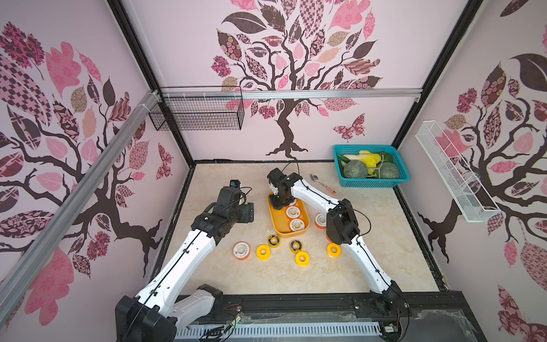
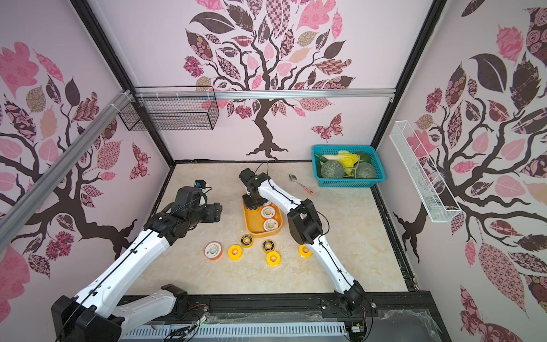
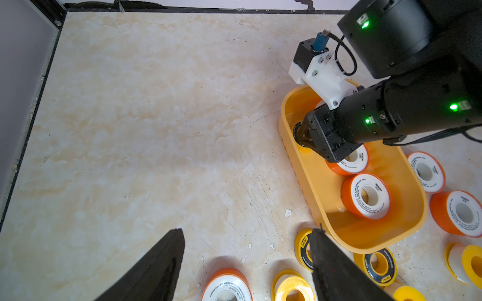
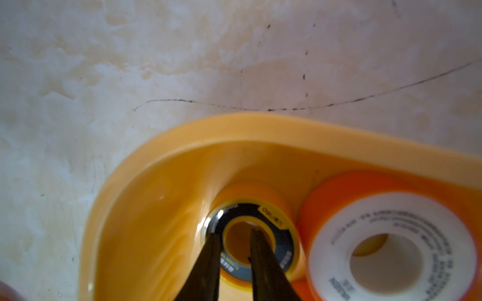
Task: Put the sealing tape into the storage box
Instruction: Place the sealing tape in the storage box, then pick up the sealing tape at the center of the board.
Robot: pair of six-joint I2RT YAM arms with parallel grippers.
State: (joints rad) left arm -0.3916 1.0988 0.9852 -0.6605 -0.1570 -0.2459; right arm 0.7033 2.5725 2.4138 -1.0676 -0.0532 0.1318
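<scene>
right tool (image 4: 234, 232): narrow, astride black roll (image 4: 284, 249) wall in storage box (image 4: 260, 125), grip unclear | left tool (image 3: 246, 230): spread, empty

Arms: I see two in both top views, the left arm (image 1: 180, 257) rooted at 7 o'clock and the right arm (image 1: 365, 263) at 5 o'clock; both have long white shells dotted with small dark holes.
Joints: chunky black housings (image 1: 342, 220) sit between the white links.
Cables: a thin black lead (image 3: 355, 62) is clipped along each shell, with loose loops.
Lights: small green lamps (image 3: 453, 106) glow on the right arm's black wrist.
Camera mount: white bracket (image 3: 326, 78) with silver screws, a black block and a blue plug (image 3: 318, 43).
Left gripper (image 3: 247, 230): I see matt black, wedge-shaped fingers (image 3: 159, 268).
</scene>
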